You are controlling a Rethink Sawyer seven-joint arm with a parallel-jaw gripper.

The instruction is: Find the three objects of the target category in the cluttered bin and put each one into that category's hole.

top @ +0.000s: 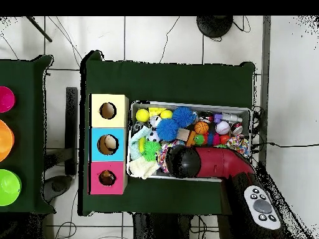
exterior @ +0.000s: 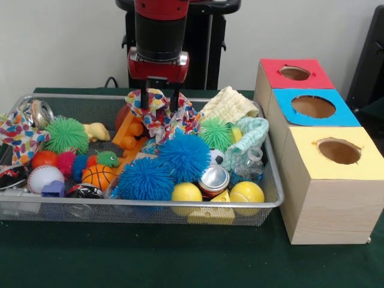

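Over the wire-mesh bin's [exterior: 273,201] far side, my gripper [exterior: 159,101] reaches down with its fingers [exterior: 144,99] spread, straddling a bunched polka-dot cloth [exterior: 161,117]. Nearer lie blue spiky balls [exterior: 184,156], yellow balls [exterior: 246,192] and a can [exterior: 213,179]. Beside the bin stand three wooden boxes [exterior: 327,180] with holes.

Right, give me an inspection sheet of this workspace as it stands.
Surface: green table, bare in front.
Job's things: wire mesh bin, full; three wooden boxes with holes, topped red, blue, yellow.
Clutter: spiky balls, yellow balls, cans, baseball, basketball, cloths.
Gripper: fingers down on patterned cloth; grip cannot be judged.
Cables: thin cables on the floor, overhead view.
Surroundings: coloured bowls on a side table.
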